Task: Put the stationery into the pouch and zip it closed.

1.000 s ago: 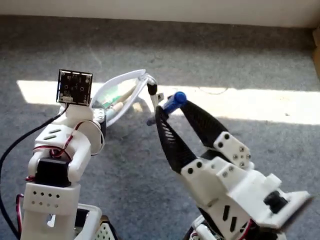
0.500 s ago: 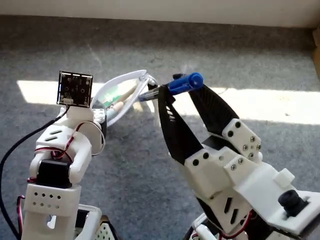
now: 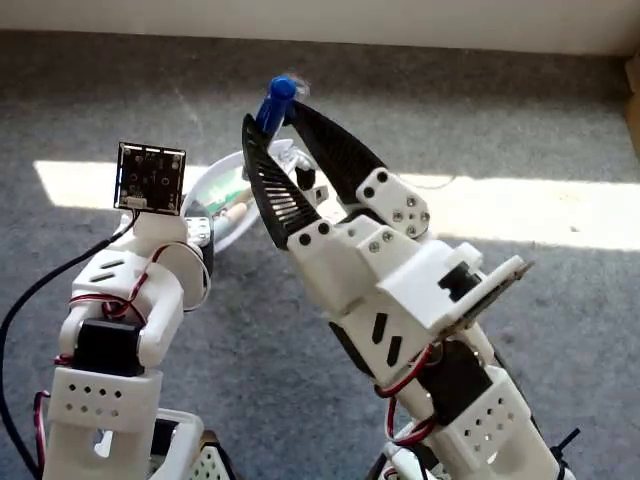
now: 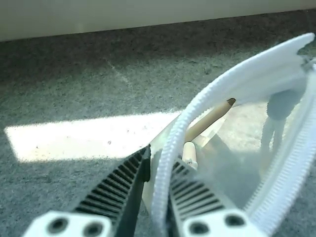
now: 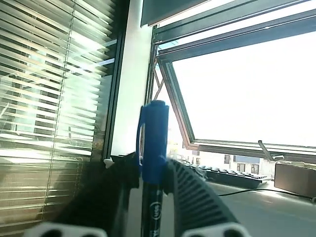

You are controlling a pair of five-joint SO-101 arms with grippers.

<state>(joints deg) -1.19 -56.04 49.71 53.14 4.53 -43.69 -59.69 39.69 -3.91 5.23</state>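
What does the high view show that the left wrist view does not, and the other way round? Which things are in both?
High view, not left wrist view: the right gripper shut on the blue pen, whose end sticks out beyond it.
Left wrist view, not high view: the left gripper seen close, pinching the pouch by its zipper edge.
Both: the open pouch, a beige stick already inside it, and the grey carpet-like surface crossed by a strip of sunlight.
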